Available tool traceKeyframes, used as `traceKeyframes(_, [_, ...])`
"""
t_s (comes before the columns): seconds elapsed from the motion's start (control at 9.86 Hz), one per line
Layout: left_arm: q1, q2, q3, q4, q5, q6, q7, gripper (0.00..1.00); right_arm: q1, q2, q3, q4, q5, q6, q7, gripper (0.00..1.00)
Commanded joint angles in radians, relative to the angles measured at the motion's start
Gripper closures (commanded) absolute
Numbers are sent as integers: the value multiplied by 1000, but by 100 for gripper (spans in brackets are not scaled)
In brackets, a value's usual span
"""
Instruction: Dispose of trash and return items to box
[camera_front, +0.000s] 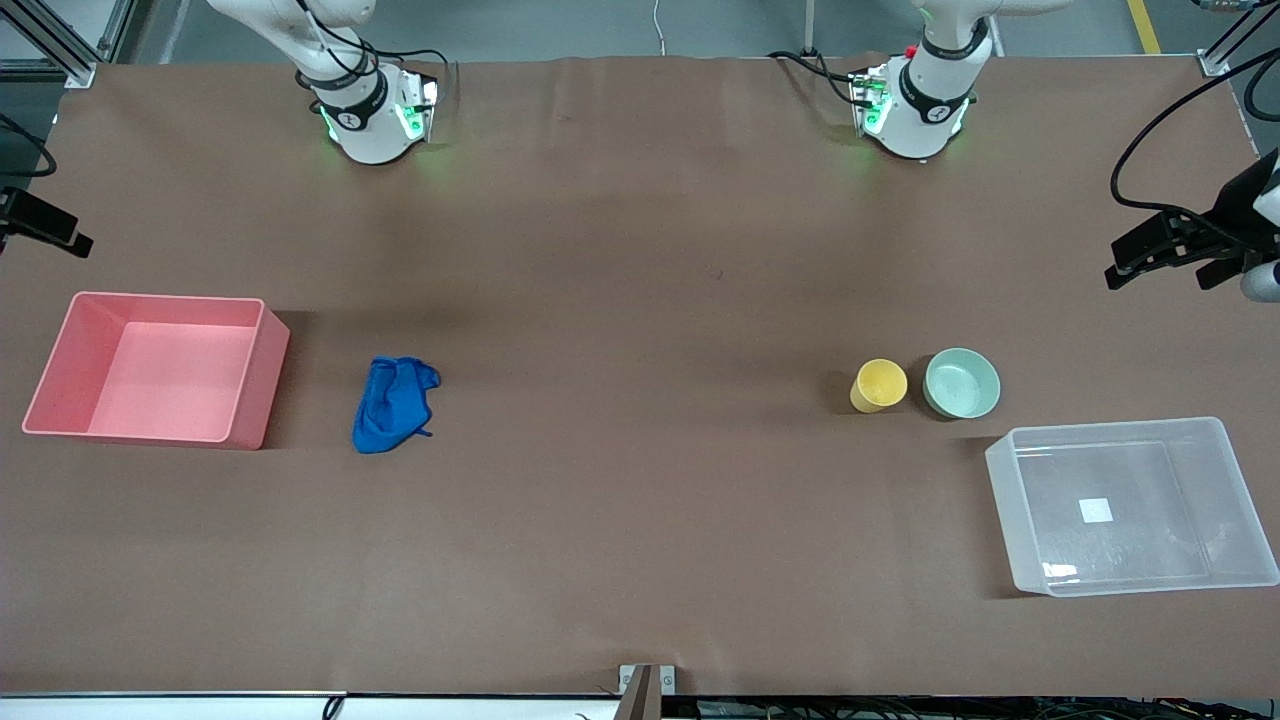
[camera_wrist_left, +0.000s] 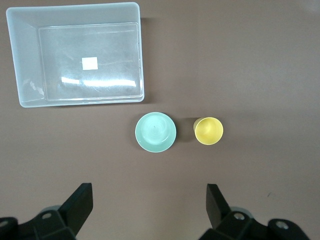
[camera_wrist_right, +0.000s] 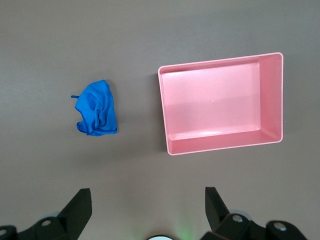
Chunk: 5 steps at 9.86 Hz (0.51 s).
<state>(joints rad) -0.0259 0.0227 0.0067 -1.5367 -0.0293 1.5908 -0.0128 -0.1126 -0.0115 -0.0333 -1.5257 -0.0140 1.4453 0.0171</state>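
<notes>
The blue rag (camera_front: 392, 404) lies crumpled on the table toward the right arm's end, beside the pink bin; it also shows in the right wrist view (camera_wrist_right: 96, 115). The yellow cup (camera_front: 879, 385) and the mint-green bowl (camera_front: 961, 383) stand side by side toward the left arm's end, a little farther from the front camera than the clear tub (camera_front: 1030, 553). The left wrist view shows the cup (camera_wrist_left: 208, 131), the bowl (camera_wrist_left: 155, 132) and the tub (camera_wrist_left: 28, 95). My left gripper (camera_wrist_left: 149, 192) is open and empty, high over bare table. My right gripper (camera_wrist_right: 147, 195) is open and empty, high near its base.
The pink bin (camera_front: 252, 385) is empty at the right arm's end of the table, also in the right wrist view (camera_wrist_right: 220, 145). My black grippers (camera_front: 1180, 245) overhang both table ends. Both arms are folded up by their bases.
</notes>
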Motion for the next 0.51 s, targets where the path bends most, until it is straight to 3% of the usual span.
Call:
traceKeyframes(0.0, [3,9,-2,-19,17,8,13,0,1,-13,-4,-2,14,-8,-6,0])
traceKeyframes(0.41, [3,22,1,-11,11,12,11,0,1,-13,-4,-2,14,-11,-6,0])
